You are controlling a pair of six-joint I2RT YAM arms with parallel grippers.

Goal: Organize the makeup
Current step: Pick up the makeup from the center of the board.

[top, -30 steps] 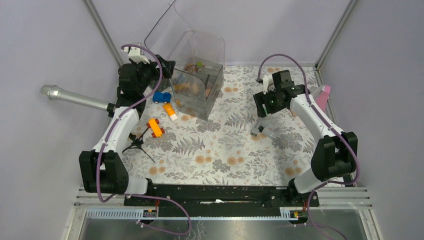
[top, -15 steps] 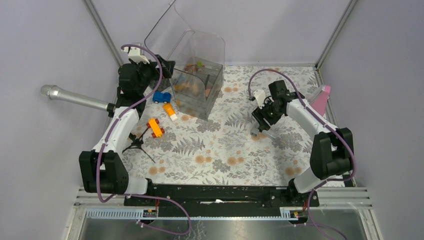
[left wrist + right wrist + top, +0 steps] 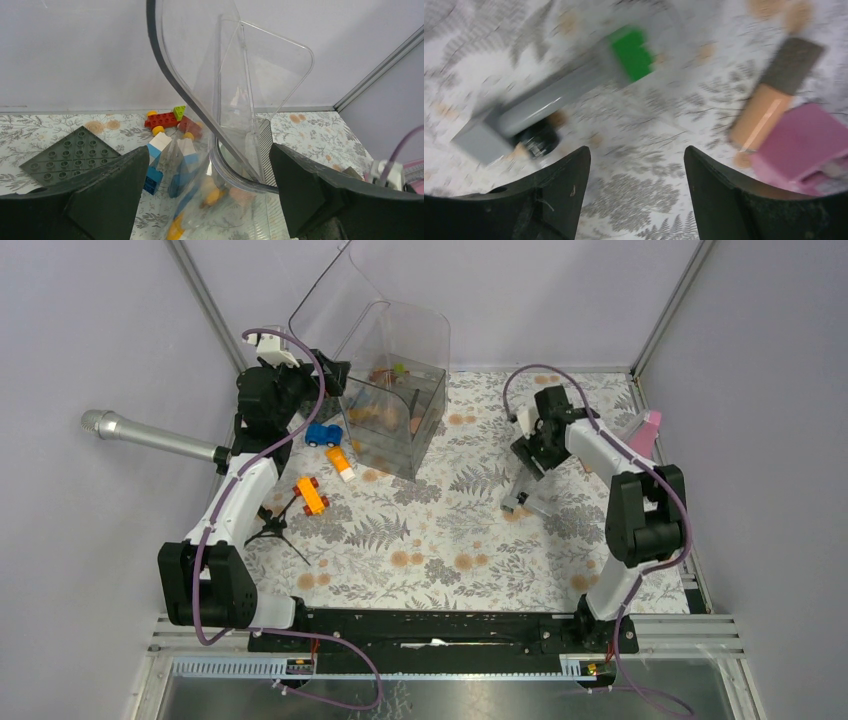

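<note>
Far left: silver microphone (image 3: 150, 436) sticks out past the table's left edge, well apart from the makeup.

My left hand (image 3: 207, 161) is at the back-left, fingers (image 3: 100, 200) spread wide. Curved wall of the clear plastic bin w/ raised lid (image 3: 400, 390) stands btwn them, not pinched. Inside the bin: coral-pink round discs (image 3: 385, 416); other bits there are too small to name.

Just left of the bin, on the floral-print table (image 3: 450, 540): small blue toy car (image 3: 322, 434), orange-and-white block (image 3: 341, 462), and an orange toy car (image 3: 311, 495) nearer me. Left wrist view also shows red, blue & white toy bricks (image 3: 165, 120) and a dark grey studded baseplate (image 3: 70, 155) by the bin.

Centre-right: grey tube with green cap (image 3: 549, 102) lies flat on the table, a small black round thing (image 3: 540, 140) just beside its flat end. Right wrist view is blurred.

My right hand (image 3: 635, 152) hangs over the table near the tube, fingers apart, nothing btwn them. The tube sits off to one side, not in the gap.

Far right, at the table edge: peach tube w/ dark grey cap (image 3: 769, 100) just beside a pink box (image 3: 804, 140).
</note>
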